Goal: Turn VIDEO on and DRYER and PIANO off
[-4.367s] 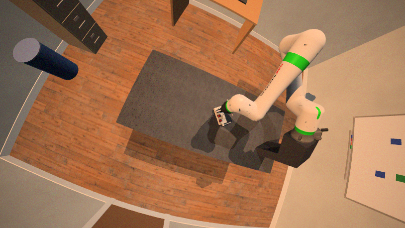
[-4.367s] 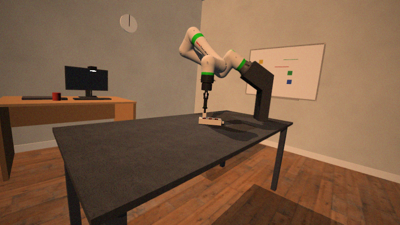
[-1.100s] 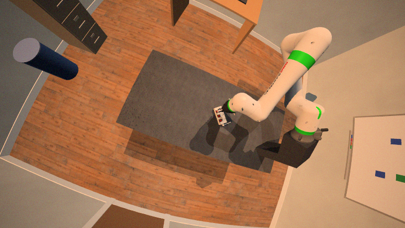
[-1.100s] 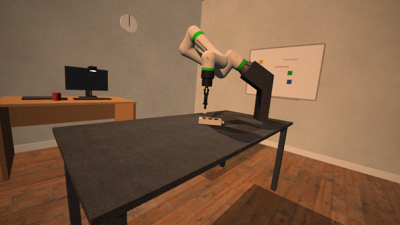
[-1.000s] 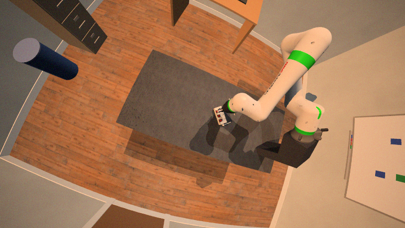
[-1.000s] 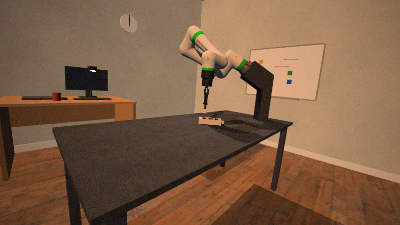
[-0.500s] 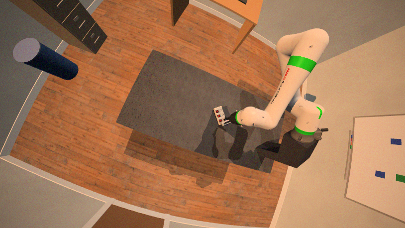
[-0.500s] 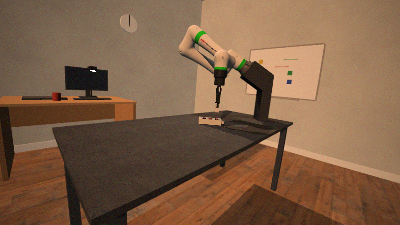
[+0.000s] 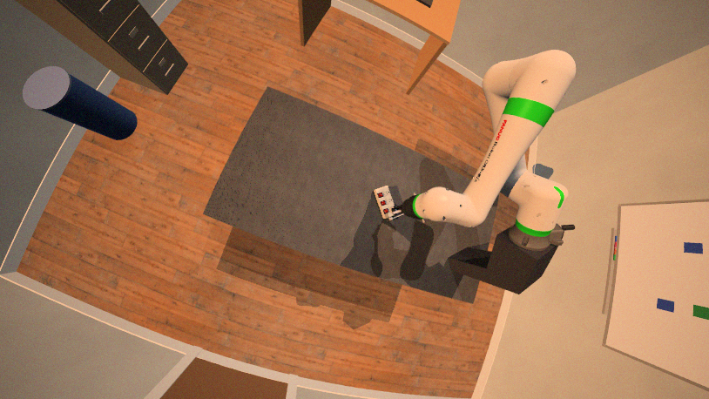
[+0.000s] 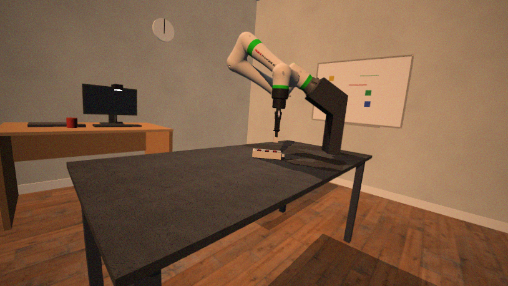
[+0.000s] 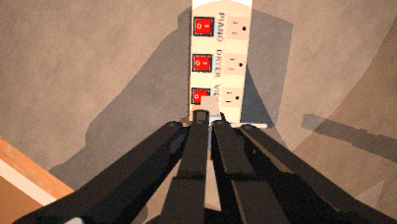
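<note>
A white power strip (image 11: 218, 59) lies face up on the dark table, with three red rocker switches in a row. In the wrist view they read PIANO (image 11: 203, 27) at the far end, DRYER (image 11: 201, 63) in the middle, and a third (image 11: 199, 95) nearest me, its label partly hidden by my fingertips. The strip also shows in the overhead view (image 9: 386, 201) and the side view (image 10: 267, 153). My gripper (image 11: 207, 107) (image 10: 276, 134) is shut and empty, pointing straight down, above the strip's near end. I cannot tell which way each switch is set.
The arm's dark pedestal (image 10: 332, 117) stands on the table at its right end, well to the right of the strip. The table's right edge (image 10: 358, 158) is close. A wooden desk (image 10: 81, 137) with a monitor stands off to the left, away from the table.
</note>
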